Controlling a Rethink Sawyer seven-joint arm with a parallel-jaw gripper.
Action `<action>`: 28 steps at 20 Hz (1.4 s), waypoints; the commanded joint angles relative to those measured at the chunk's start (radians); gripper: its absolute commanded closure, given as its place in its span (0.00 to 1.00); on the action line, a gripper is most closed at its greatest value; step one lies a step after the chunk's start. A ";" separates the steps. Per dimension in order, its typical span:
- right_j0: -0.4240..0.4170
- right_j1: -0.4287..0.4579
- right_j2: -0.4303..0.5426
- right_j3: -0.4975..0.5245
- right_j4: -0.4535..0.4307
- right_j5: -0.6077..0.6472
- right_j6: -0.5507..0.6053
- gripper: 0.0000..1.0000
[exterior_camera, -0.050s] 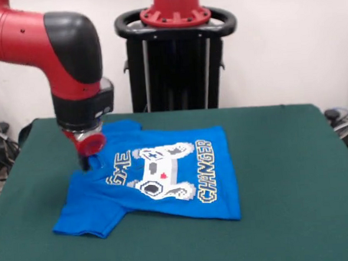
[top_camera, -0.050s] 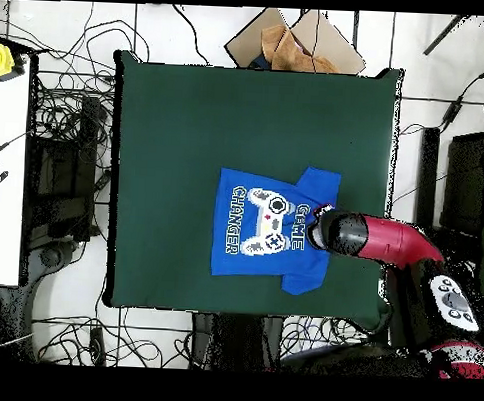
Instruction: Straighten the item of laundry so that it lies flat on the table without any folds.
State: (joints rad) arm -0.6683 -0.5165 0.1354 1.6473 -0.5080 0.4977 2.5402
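The blue T-shirt [exterior_camera, -0.050s: 165, 178] is seen spread print-up on the green table [exterior_camera, -0.050s: 282, 159], slightly left of centre in the front view, with its collar end to the left and its hem to the right. The gripper [exterior_camera, -0.050s: 88, 160] is lowered onto the collar area at the shirt's left end, touching the cloth. Whether its fingers are parted or closed on the fabric cannot be told from either view.

The tool [exterior_camera, -0.050s: 88, 161] hides the T-shirt [exterior_camera, -0.050s: 159, 179] collar, its fingers too small to tell apart; overhead, the arm [top_camera, -0.050s: 370, 237] covers that collar.
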 commanded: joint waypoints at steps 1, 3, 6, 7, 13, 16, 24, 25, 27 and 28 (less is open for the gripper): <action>0.107 -0.075 0.123 0.090 -0.027 -0.029 -0.096 1.00; 0.132 -0.066 0.093 0.066 -0.066 -0.063 -0.081 1.00; 0.143 -0.059 0.076 0.050 -0.074 -0.066 -0.073 1.00; 0.149 -0.056 0.067 0.039 -0.081 -0.069 -0.071 1.00; 0.185 -0.047 0.020 -0.034 -0.103 -0.115 -0.045 1.00; 0.139 -0.091 0.078 -0.074 -0.062 0.004 -0.156 1.00; 0.102 -0.099 0.130 -0.166 -0.075 0.152 -0.295 1.00; 0.092 -0.077 0.142 -0.190 -0.083 0.153 -0.307 1.00; 0.079 -0.029 0.156 -0.239 -0.104 0.137 -0.313 1.00; 0.073 -0.013 0.164 -0.259 -0.105 0.142 -0.324 1.00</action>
State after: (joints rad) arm -0.5799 -0.6009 0.1904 1.5175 -0.5522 0.5608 2.5050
